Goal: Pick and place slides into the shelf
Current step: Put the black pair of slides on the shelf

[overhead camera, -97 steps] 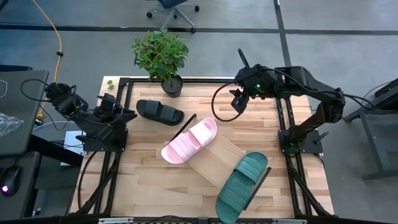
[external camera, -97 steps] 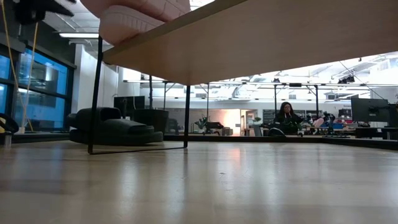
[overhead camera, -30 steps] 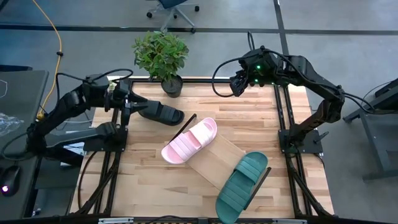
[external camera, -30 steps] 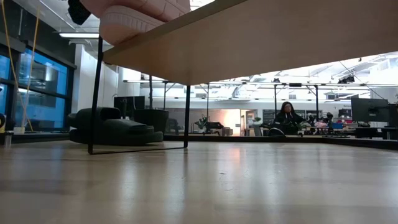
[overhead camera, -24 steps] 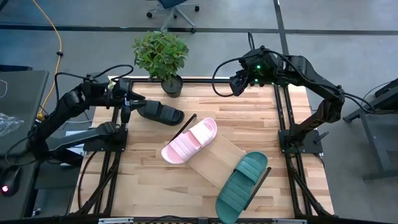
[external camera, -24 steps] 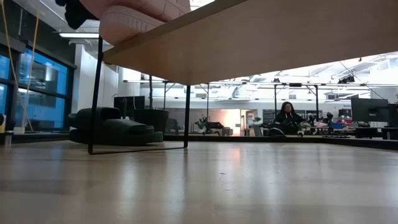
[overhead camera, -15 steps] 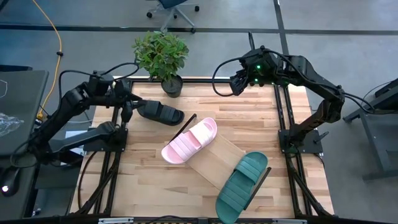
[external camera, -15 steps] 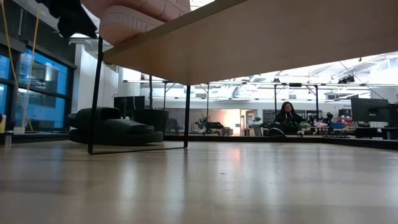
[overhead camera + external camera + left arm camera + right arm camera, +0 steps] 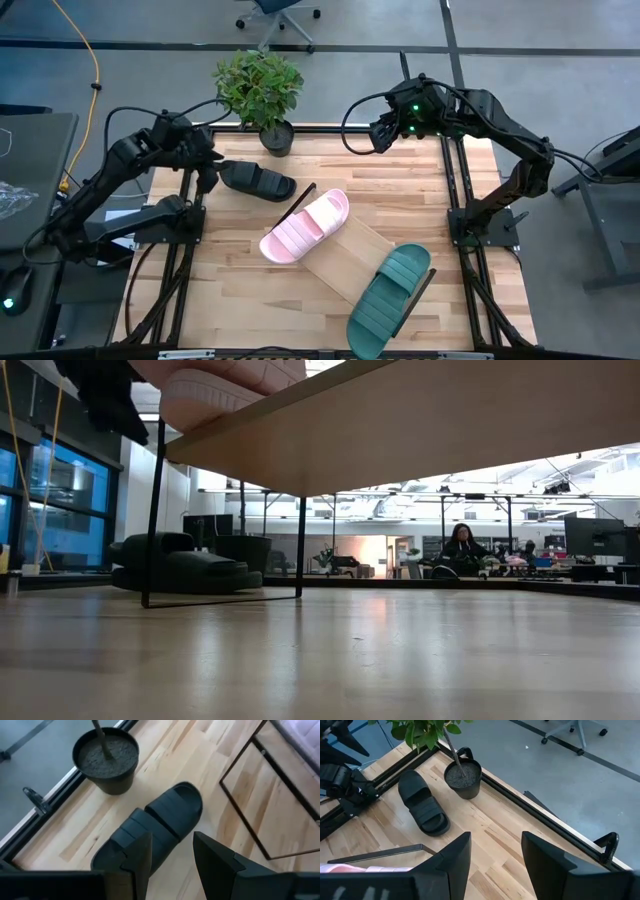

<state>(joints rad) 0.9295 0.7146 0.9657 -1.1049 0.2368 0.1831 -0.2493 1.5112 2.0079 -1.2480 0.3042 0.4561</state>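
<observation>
The black slide [image 9: 258,180] lies sole-down on the tabletop at the far left. My left gripper [image 9: 205,168] hovers open well above its left end; in the left wrist view my left gripper [image 9: 172,836] has a finger on either side of the black slide [image 9: 157,822], apart from it. The shelf [image 9: 350,255] lies diagonally mid-table. The pink slide [image 9: 305,227] rests on its far-left end, the teal slide [image 9: 390,298] on its near-right end. My right gripper [image 9: 380,135] waits open, high over the far right.
A potted plant [image 9: 262,95] stands at the far edge, right behind the black slide; its pot [image 9: 106,759] is close to my left gripper. The shelf's thin black end frame [image 9: 260,805] stands to the slide's right. In the low view a person [image 9: 462,548] sits far off.
My left arm has swung toward the table's far edge and sunk; its gripper has tipped further down over the black slide's left end and stays open. In the low view it has dropped lower at the upper left. The slides and the shelf have kept still.
</observation>
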